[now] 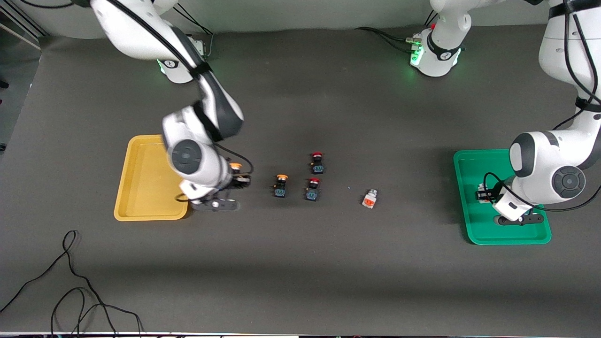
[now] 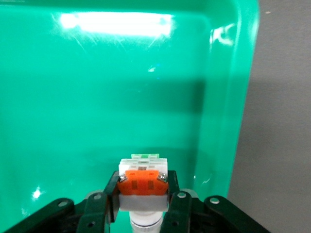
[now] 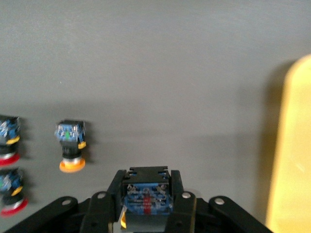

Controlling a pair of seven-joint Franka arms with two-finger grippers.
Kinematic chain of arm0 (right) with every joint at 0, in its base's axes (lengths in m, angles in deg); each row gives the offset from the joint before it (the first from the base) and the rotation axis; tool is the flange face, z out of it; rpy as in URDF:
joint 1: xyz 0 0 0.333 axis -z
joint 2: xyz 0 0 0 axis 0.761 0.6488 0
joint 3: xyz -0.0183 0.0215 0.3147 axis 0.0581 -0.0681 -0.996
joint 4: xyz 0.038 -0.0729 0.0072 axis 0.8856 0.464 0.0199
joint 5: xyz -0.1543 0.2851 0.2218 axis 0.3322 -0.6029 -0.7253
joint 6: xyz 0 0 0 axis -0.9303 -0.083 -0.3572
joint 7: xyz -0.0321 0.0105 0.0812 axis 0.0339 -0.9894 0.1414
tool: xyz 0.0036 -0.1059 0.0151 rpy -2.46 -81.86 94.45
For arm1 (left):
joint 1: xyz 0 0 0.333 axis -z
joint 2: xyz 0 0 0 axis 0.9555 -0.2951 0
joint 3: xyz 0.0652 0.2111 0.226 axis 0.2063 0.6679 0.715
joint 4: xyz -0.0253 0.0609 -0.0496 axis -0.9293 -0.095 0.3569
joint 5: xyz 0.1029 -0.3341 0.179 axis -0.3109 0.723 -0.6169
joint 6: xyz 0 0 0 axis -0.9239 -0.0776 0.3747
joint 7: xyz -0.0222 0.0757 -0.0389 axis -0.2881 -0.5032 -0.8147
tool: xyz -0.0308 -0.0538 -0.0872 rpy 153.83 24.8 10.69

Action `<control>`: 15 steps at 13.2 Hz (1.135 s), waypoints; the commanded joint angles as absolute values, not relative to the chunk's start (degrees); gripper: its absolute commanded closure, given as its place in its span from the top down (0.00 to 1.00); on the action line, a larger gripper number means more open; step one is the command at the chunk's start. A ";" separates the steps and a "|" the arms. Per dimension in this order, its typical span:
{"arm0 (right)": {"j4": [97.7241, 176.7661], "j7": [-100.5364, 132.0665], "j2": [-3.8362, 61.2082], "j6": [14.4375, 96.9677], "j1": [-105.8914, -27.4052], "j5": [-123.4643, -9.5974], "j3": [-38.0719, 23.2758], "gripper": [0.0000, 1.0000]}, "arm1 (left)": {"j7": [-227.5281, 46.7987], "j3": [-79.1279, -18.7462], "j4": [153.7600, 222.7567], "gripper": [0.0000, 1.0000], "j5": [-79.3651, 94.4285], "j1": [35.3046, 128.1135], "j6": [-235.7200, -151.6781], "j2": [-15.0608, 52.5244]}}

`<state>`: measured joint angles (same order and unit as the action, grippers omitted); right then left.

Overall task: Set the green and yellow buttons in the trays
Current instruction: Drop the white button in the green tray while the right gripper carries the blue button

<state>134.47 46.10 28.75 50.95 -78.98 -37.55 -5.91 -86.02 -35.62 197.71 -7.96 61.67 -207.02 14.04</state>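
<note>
Front view is showing both arms busy at once: the right tool is clamped on a yellow-capped button just beside the yellow tray, which is sitting toward the right arm's end of the counter, while the left tool is gripping a pale grey-white button with an orange-red block over the green tray at the left arm's end. So each arm is in the carrying step, one just off its tray, the other already above it. Out in the middle of the counter a second yellow-capped button and a second pale button are waiting, with two red-capped buttons standing between them, which I judge are to be left alone. Next, I reckon, the left tool needs lowering and opening to drop its button in the green tray, and the right one needs shifting sideways over the yellow tray's rim before letting go.
</note>
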 commanded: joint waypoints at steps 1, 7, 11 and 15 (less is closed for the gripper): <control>135.78 44.02 20.63 42.51 -77.32 -38.83 -1.53 0.00 | -85.67 -36.06 197.44 0.79 -8.93 60.80 -208.19 13.51; 137.01 22.76 16.21 37.38 -77.41 -39.00 13.59 0.00 | -84.71 -36.32 196.31 0.99 -8.84 59.48 -202.69 19.72; 140.25 14.32 16.74 40.78 -77.32 -39.00 18.69 0.00 | -78.22 -36.68 188.24 0.99 -8.40 59.82 -188.11 27.11; 150.69 6.05 16.82 53.25 -77.24 -39.18 22.30 0.00 | -75.84 -39.82 177.94 0.99 -8.32 62.29 -175.42 27.74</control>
<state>145.43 9.95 17.63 47.73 -76.68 -38.03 20.80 -77.47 -38.12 181.32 -8.02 60.88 -178.48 29.23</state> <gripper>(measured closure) 0.595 0.009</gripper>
